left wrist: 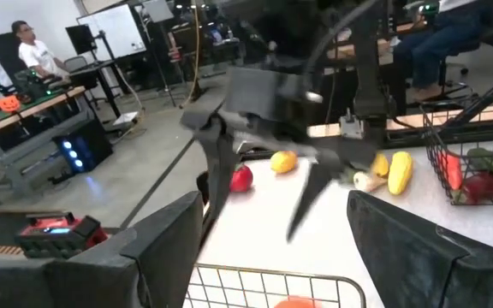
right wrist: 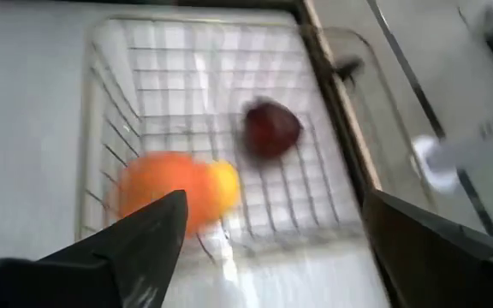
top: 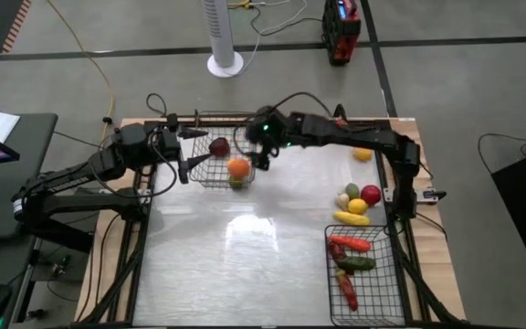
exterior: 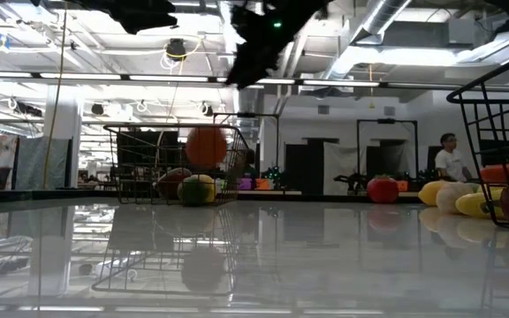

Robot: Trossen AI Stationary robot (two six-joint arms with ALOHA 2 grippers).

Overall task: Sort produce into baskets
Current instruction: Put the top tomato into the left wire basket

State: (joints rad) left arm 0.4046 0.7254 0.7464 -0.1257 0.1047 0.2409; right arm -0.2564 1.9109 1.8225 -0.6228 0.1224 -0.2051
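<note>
The right tool (top: 261, 155) hangs wide open and empty above the silvery basket (top: 210, 174), an orange fruit (top: 237, 168) beneath. The left tool (top: 185, 151) waits beside, also open. Best to lift straight up, clear of the wire rim.

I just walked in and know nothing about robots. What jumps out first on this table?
Two dark arms meet over a wire basket at the table's far side; the right gripper, fingers spread, hangs above a bright orange fruit dropping into it beside a maroon one. The left gripper, also open, is at the basket's other side. In the near right corner, a second basket holds long red and green vegetables.
</note>
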